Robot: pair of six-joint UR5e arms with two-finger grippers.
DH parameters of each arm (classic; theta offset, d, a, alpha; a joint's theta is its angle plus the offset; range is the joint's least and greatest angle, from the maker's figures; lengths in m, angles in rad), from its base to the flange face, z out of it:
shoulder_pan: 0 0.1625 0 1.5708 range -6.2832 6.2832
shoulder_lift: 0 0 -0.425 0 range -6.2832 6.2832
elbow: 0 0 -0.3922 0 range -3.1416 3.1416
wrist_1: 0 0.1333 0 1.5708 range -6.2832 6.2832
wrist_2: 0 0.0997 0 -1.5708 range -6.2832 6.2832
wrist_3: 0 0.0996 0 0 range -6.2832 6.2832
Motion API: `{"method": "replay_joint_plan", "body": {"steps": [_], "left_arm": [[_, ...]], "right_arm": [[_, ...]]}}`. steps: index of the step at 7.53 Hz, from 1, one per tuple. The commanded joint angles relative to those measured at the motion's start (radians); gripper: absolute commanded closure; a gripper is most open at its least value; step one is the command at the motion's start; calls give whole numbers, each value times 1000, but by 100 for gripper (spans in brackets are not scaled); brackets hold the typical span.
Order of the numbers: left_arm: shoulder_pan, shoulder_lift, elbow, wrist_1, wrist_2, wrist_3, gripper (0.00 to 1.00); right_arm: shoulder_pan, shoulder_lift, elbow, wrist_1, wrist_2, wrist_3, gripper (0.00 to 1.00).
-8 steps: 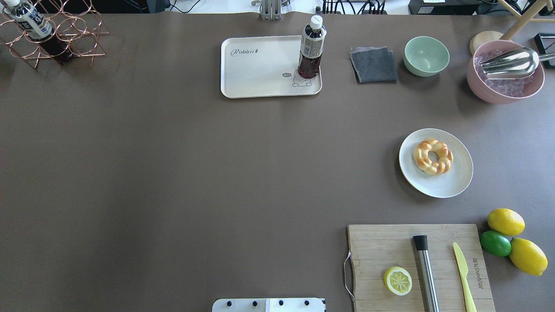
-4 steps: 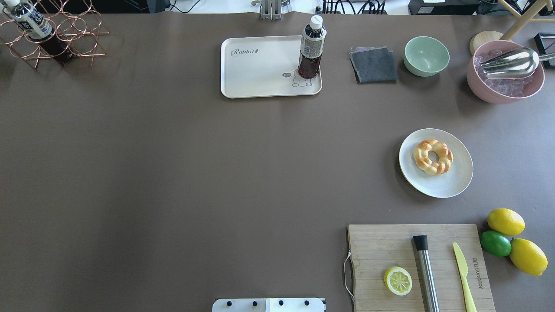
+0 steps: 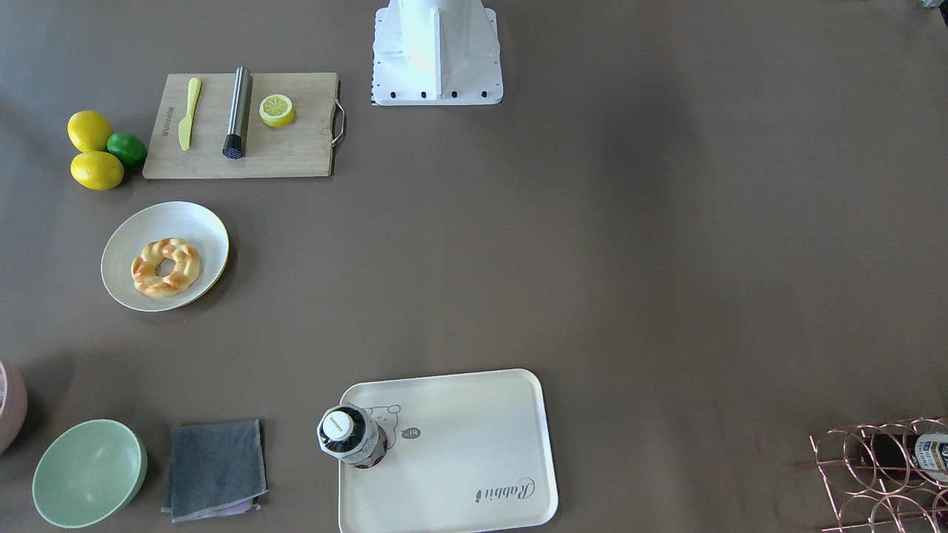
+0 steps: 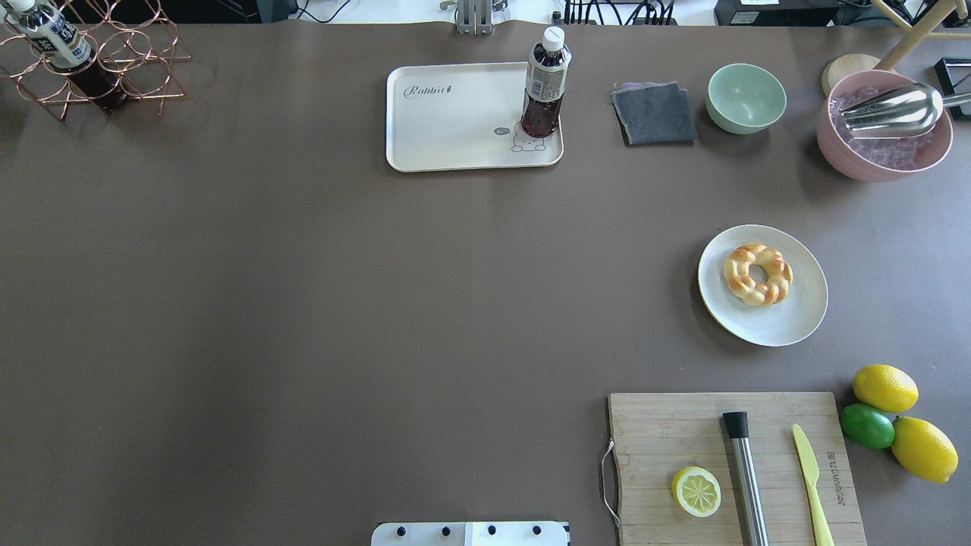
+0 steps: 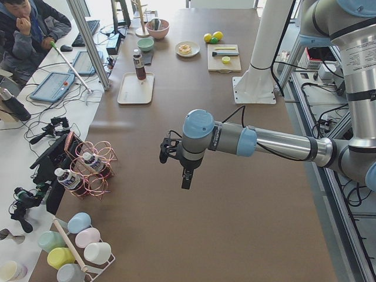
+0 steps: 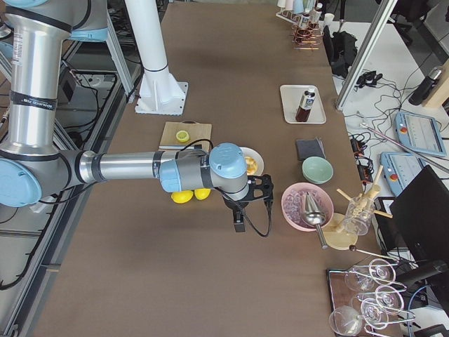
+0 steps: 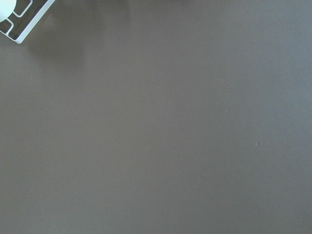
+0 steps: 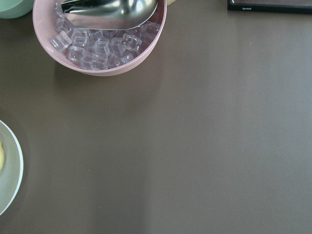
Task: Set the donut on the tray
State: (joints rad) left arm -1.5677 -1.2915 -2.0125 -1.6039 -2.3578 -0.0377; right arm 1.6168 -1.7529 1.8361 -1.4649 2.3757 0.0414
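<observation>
The donut [image 4: 757, 274] is a twisted golden ring lying on a round white plate [image 4: 789, 318] at the table's right side; it also shows in the front-facing view [image 3: 166, 266]. The cream tray [image 4: 455, 121] with "Rabbit" script sits at the far middle, and a dark drink bottle [image 4: 545, 83] stands on its right end. My left gripper [image 5: 185, 176] hangs over bare table, far from both. My right gripper [image 6: 238, 223] hangs beside the plate, near the pink bowl. Both grippers show only in the side views, so I cannot tell whether they are open or shut.
A pink bowl of ice with a metal scoop [image 4: 884, 125], a green bowl [image 4: 746, 97] and a grey cloth [image 4: 654, 114] stand right of the tray. A cutting board [image 4: 683, 432] holds a lemon half, a muddler and a knife. Lemons and a lime [image 4: 884, 413] lie beside it. A copper bottle rack [image 4: 91, 61] stands far left.
</observation>
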Motion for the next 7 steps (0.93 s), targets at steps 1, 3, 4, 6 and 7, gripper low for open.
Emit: {"method": "replay_joint_plan", "body": {"steps": [1, 3, 4, 6, 7], "left_arm": [[0, 4, 3, -1, 2, -2, 2], [2, 12, -2, -5, 2, 1, 2], [2, 17, 0, -22, 3, 1, 2], [6, 31, 4, -43, 2, -1, 2], [9, 31, 4, -44, 2, -1, 2]], "right_arm": [[0, 0, -1, 0, 10, -6, 0], [0, -13, 0, 1, 16, -11, 0], [-2, -13, -4, 1, 17, -6, 0], [-58, -13, -9, 0, 23, 4, 0], [-93, -11, -38, 4, 77, 6, 0]]}}
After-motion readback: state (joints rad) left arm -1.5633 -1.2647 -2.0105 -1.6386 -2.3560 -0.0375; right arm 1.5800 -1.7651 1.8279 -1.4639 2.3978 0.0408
